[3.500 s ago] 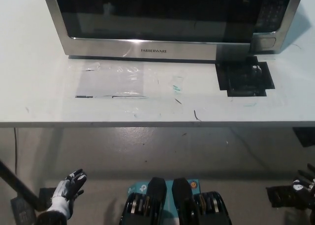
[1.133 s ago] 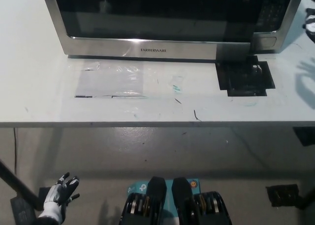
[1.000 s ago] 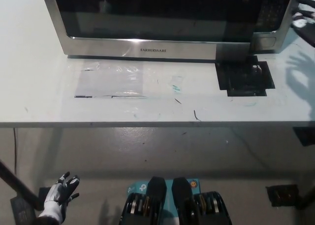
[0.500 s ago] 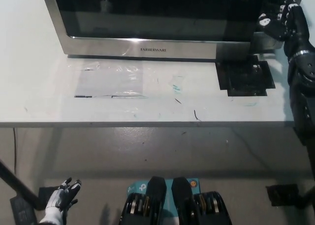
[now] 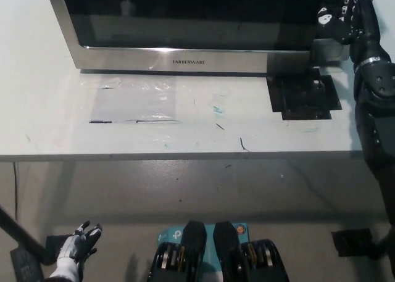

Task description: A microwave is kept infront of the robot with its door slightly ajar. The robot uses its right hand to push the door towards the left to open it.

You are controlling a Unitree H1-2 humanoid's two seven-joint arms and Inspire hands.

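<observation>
The microwave (image 5: 185,23) is seen at the far side of the white table (image 5: 49,128), filling most of the upper edge of the head view. Its dark glass door (image 5: 185,13) is framed in silver, and the word "FARBERWARE" (image 5: 189,62) can be read in small dark letters on the lower silver strip.

At the lower left, below the table's near edge and over the grey floor (image 5: 185,189), the white left hand (image 5: 79,247) is held at rest; its fingers are spread apart and nothing is gripped.

On the table in front of the microwave, a patch of clear tape or film (image 5: 133,103) is seen left of centre, with a few small dark and teal marks (image 5: 217,111) just to its right. Further right, a black square patch (image 5: 302,97) lies on the table just before the microwave's right end.

At the upper right, the black right arm (image 5: 378,109) is raised over the table, and the right hand (image 5: 343,16) is placed against the right end of the microwave's front, beside the door's edge. Its fingers are curled loosely together; whether anything is gripped cannot be told.
</observation>
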